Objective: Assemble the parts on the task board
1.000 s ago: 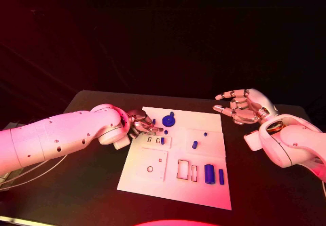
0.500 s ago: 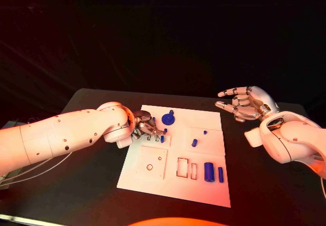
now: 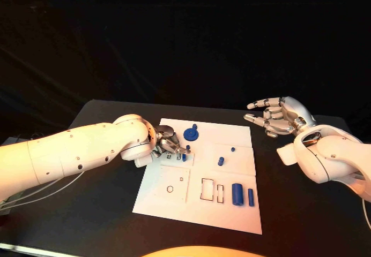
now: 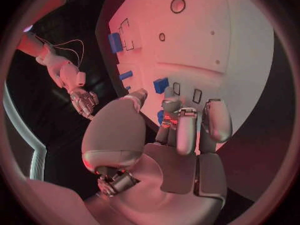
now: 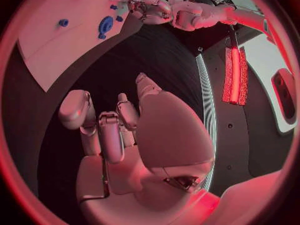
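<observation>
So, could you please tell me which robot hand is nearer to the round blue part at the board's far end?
Left. The left robot hand is over the board just beside the round blue part; the right robot hand hovers off the board, farther away.

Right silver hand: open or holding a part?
Open. The right silver hand hovers beside the white task board above the black table, fingers spread, palm empty in its wrist view.

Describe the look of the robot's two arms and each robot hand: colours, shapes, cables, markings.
Both arms are smooth, rounded white shells dotted with small dark holes. The left arm has thin pale cables looping beside it. The right arm shows a dark opening at the wrist. The left robot hand and right robot hand are silver metal with segmented fingers and rounded pale fingertip pads.
</observation>
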Robot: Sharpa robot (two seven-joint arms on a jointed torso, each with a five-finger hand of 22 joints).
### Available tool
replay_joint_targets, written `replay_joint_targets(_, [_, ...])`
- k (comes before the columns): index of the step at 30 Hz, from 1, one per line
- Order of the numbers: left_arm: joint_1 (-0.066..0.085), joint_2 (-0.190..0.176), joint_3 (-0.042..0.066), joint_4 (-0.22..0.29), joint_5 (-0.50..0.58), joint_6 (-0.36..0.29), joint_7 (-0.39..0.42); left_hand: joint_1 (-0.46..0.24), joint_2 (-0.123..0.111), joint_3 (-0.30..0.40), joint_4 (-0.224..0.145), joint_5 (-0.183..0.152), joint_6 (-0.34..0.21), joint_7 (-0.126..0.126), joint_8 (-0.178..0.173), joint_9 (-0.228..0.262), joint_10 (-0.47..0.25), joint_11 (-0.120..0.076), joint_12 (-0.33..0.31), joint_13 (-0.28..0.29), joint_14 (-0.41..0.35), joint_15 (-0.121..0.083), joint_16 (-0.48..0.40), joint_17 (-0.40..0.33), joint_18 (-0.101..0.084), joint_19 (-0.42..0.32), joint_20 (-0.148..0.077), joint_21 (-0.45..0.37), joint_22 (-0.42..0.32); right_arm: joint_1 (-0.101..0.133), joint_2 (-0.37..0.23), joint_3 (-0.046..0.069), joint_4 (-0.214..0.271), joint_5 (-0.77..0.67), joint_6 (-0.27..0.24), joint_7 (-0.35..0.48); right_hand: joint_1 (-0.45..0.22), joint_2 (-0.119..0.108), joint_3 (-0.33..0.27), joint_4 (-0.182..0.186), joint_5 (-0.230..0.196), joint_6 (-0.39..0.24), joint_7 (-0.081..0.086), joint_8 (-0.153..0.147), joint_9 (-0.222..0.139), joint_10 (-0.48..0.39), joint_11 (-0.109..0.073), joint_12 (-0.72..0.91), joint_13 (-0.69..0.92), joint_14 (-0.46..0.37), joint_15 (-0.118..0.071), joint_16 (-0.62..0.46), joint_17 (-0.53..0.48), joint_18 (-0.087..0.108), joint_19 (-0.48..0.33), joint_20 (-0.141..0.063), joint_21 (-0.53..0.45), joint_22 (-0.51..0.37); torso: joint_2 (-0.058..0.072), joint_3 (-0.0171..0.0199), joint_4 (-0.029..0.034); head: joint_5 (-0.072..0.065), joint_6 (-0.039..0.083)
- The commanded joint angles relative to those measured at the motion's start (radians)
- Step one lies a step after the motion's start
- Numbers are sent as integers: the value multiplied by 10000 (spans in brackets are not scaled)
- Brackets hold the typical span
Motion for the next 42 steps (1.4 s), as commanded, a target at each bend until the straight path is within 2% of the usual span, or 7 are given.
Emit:
replay_joint_targets(1, [37, 83, -5, -85, -32, 380, -37, -118, 6, -53, 15, 8, -37, -38, 57, 25, 84, 3, 40, 21, 610, -70, 51, 1329, -126, 93, 10, 51, 23, -2, 25, 2, -2, -201, 72, 22, -64, -36, 15, 46, 78, -44, 6, -25, -16, -39, -10, -11, 7, 698, -57, -54, 1382, 136, -73, 0, -25, -6, -12, 2, 0, -7, -15])
replay_joint_targets(5, [47, 125, -8, -202, -38, 482, -45, -129, 31, -53, 15, 9, -39, -43, 67, 41, 97, 0, 56, 41, 615, -73, 57, 1341, -128, 101, 9, 57, 37, -6, 30, -1, 20, -404, 68, 32, -120, -27, 4, 53, 130, -35, 6, -19, -17, -36, -10, -10, 4, 696, -55, -59, 1374, 137, -72, 2, -39, -11, -5, 5, -17, 18, -20])
replay_joint_targets(14, [66, 166, -10, -299, -56, 744, -64, -113, 73, -39, 6, 16, -47, -51, 81, 67, 91, -7, 53, 35, 625, -79, 72, 1367, -129, 101, 6, 59, 39, -15, 35, -5, 91, -751, 70, 38, -142, -21, 2, 54, 149, -30, 6, -16, -18, -35, -10, -11, 1, 693, -54, -65, 1363, 141, -80, 3, -62, -24, 4, 8, 7, -17, -34])
replay_joint_targets(20, [70, 216, -13, -348, -30, 846, -68, -84, 92, -28, 0, 21, -55, -56, 89, 87, 93, -13, 58, 42, 629, -83, 78, 1376, -132, 111, 3, 67, 56, -19, 44, -6, 103, -802, 67, 36, -142, -21, 2, 54, 149, -30, 6, -16, -18, -35, -10, -11, 1, 693, -54, -65, 1363, 141, -80, 3, -62, -24, 5, 21, -1, 2, -27])
replay_joint_targets(33, [76, 369, -35, -456, 2, 923, -63, 11, 131, 6, -7, 26, -77, -66, 111, 138, 102, -22, 78, 69, 633, -93, 80, 1382, -135, 118, -3, 75, 73, -29, 94, -7, 82, -818, 60, 1, -221, 38, 11, 56, 169, -3, 0, 0, -17, -48, -14, -31, -30, 690, -57, -73, 1351, 149, -92, 3, -116, -51, 0, 11, 11, 10, -102])
replay_joint_targets(37, [77, 386, -41, -477, 11, 911, -63, 165, 215, 81, -8, 32, -91, -79, 150, 217, 109, -35, 96, 98, 638, -104, 86, 1395, -139, 130, -13, 88, 101, -32, 98, -8, 73, -820, 63, -11, -221, 38, 11, 56, 169, -3, 0, 0, -17, -48, -14, -31, -30, 690, -57, -73, 1351, 149, -92, 3, -116, -51, -3, 10, 1, 16, -112])
replay_joint_targets(42, [77, 411, -44, -503, 61, 942, -55, 720, 437, 445, -30, 39, -148, -124, 228, 421, 137, -78, 145, 185, 643, -141, 85, 1407, -138, 118, -37, 95, 113, -35, 100, -8, 69, -823, 69, -23, -221, 38, 11, 56, 169, -3, 0, 0, -17, -48, -14, -31, -30, 690, -57, -73, 1351, 149, -92, 3, -116, -51, -4, 10, 3, 16, -118])
